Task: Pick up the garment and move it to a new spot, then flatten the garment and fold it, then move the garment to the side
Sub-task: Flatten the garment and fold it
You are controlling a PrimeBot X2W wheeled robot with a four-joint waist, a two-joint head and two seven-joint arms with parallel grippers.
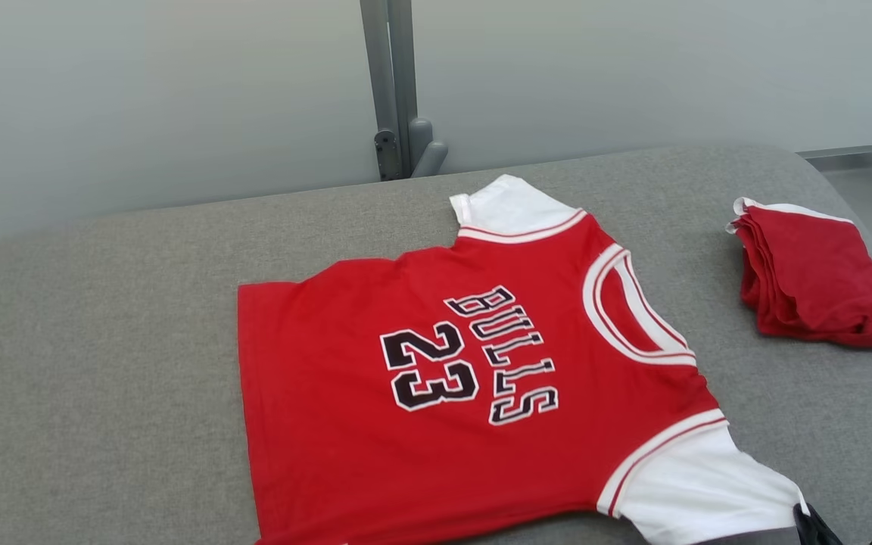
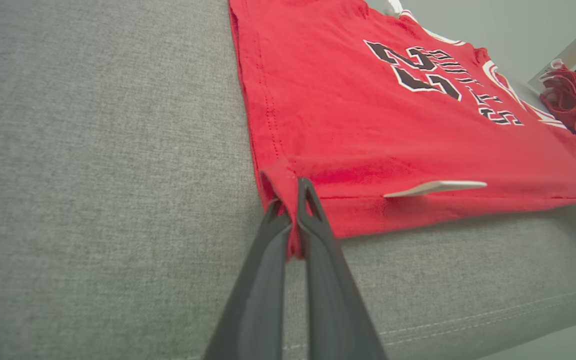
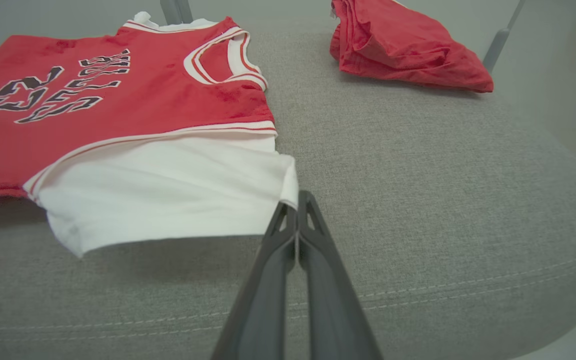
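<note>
Left gripper (image 2: 295, 199) pinching jersey (image 1: 315, 454) hem corner; right gripper (image 3: 297, 201) clamped on white sleeve (image 3: 168, 190) corner.

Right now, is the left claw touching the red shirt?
Touching. The left wrist view shows the left gripper pinched shut on a red corner of the shirt.

What the edges and the jaws hide

In the head view the bottom edge cuts the garment (image 1: 436, 424) at its near hem and shows of the right gripper (image 1: 811, 522) a dark tip only. In the left wrist view the hem corner is hidden between the closed jaws of the left gripper (image 2: 292, 197). The top edge of the right wrist view cuts the folded red pile (image 3: 403, 50).
</note>
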